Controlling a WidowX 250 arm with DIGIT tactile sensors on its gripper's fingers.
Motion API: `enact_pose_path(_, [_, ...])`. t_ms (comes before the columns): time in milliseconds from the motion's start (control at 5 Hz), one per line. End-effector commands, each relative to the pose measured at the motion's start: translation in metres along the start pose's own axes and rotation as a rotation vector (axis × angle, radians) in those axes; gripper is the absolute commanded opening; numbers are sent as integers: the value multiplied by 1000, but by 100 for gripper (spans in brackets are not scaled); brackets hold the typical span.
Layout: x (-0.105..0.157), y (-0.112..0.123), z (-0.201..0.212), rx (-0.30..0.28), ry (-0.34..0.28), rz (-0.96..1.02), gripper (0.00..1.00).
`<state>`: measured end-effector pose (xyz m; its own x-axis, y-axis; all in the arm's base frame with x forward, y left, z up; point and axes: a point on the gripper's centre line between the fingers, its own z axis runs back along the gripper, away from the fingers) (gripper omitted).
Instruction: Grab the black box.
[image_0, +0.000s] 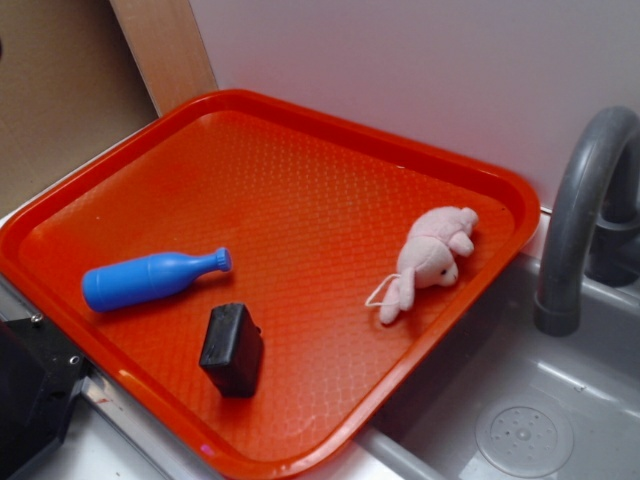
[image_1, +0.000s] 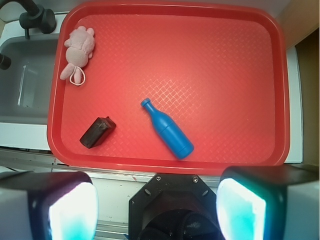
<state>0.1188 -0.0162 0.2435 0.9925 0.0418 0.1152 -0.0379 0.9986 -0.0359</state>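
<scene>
The black box (image_0: 232, 349) lies on the red tray (image_0: 330, 180) near its front edge, just in front of the blue bottle (image_0: 150, 280). In the wrist view the box (image_1: 97, 132) is at the tray's lower left, left of the bottle (image_1: 167, 129). My gripper (image_1: 157, 207) is open and empty, its two lit fingers wide apart. It is high above, outside the tray's near rim, well away from the box. In the exterior view only a black part of the arm (image_0: 30, 395) shows at the lower left.
A pink plush (image_0: 432, 258) lies near the tray's right rim, but near its left rim in the wrist view (image_1: 77, 50). A grey sink (image_0: 520, 420) with a grey faucet (image_0: 580, 220) is to the right of the tray. A white wall stands behind.
</scene>
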Motion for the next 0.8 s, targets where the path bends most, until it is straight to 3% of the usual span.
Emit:
enact_pose_path(0, [0,0,0,0,0,0,100])
enact_pose_path(200, [19,-11,-40,12,-2,-20,100])
enact_pose_path(600, [26,-49,-86,26,-19,23,100])
